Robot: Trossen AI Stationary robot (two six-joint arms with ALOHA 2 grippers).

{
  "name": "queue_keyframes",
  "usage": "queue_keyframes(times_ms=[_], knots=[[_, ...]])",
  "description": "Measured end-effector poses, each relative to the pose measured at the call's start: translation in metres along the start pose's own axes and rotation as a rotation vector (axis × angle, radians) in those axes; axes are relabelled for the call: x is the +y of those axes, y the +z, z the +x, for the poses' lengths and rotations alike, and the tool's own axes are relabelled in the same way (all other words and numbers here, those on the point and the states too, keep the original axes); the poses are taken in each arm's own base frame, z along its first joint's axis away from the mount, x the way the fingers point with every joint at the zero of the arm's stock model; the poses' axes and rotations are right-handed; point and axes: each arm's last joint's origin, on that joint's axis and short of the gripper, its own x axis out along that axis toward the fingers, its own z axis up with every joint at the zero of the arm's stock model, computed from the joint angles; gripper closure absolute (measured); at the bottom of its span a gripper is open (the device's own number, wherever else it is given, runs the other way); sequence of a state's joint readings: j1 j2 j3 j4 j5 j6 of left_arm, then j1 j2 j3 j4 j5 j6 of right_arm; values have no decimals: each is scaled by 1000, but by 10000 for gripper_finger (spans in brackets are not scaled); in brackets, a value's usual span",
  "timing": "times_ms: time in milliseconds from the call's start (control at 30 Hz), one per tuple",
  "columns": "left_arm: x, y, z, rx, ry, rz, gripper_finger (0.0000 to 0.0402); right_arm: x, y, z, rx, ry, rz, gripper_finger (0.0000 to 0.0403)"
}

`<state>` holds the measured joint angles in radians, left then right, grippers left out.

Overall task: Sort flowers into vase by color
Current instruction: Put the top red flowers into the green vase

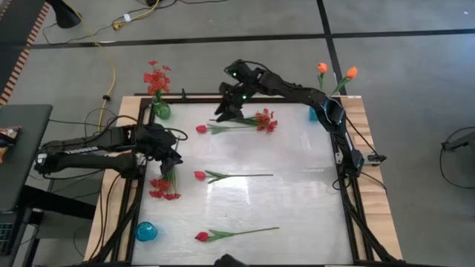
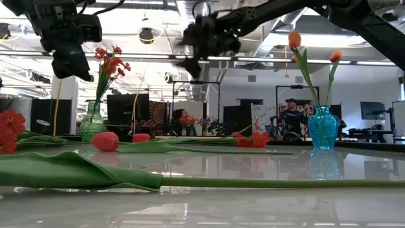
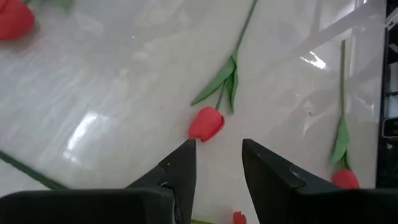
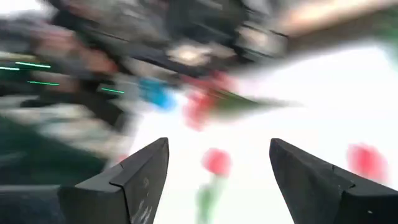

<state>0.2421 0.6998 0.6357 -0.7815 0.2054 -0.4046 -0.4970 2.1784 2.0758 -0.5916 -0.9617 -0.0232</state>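
Flowers (image 1: pixel 236 176) scattered mid-table, red spray (image 1: pixel 165 187) at left edge

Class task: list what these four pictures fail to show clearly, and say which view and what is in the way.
- Right wrist view: motion blur smears everything beyond the right gripper.
- Low view: the near tulip runs off the left edge; its bloom is cut off.
- High view: a dark shape at the bottom edge is cut off, unidentifiable.
- Low view: people behind the table are too small to describe.

Glossy white marbled tabletop (image 1: pixel 297 200); green glass vase (image 1: pixel 161 111) with red sprays; turquoise glass vase (image 2: pixel 323 128) with orange tulips; pinkish-red green-stemmed tulips (image 1: pixel 230 176); black arms.
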Motion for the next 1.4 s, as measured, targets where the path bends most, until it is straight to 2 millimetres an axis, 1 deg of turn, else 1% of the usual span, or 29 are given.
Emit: queue_keyframes(times_ms=[100, 167, 200, 233, 333, 533, 600, 700, 900, 967, 1033, 1200, 1300, 1400], knots=[[-1, 2, 0, -24, -5, 8, 285, -10, -13, -5, 114, -287, 0, 97], [-2, 4, 0, -42, -11, 12, 285, -15, -20, -6, 200, -465, -41, 97], [-2, 5, 0, -52, -13, 13, 285, -19, -25, -6, 232, -524, -65, 97], [-3, 6, 0, -62, -12, 15, 285, -23, -29, -6, 251, -547, -80, 97], [-3, 8, 0, -94, -4, 15, 285, -39, -41, -3, 258, -550, -68, 100], [-3, 9, 0, -112, 11, -29, 285, -81, -74, -2, 330, -563, 32, 117], [-3, 9, 0, -112, 12, -34, 285, -91, -83, 0, 355, -562, 40, 120], [-3, 9, 0, -113, 12, -46, 285, -101, -94, 5, 402, -575, 45, 121], [-2, 9, 0, -123, 32, -64, 285, -104, -102, 7, 467, -612, 33, 122], [-2, 10, 0, -125, 36, -64, 285, -107, -108, 8, 510, -645, 37, 122], [-2, 10, 0, -129, 45, -64, 285, -111, -114, 12, 534, -637, 38, 122], [-1, 9, 0, -130, 51, -69, 285, -108, -115, 14, 556, -643, 42, 122], [-1, 9, 0, -132, 56, -69, 285, -107, -117, 14, 559, -653, 88, 125], [-1, 9, 0, -133, 59, -69, 285, -107, -120, 12, 576, -652, 140, 140]])
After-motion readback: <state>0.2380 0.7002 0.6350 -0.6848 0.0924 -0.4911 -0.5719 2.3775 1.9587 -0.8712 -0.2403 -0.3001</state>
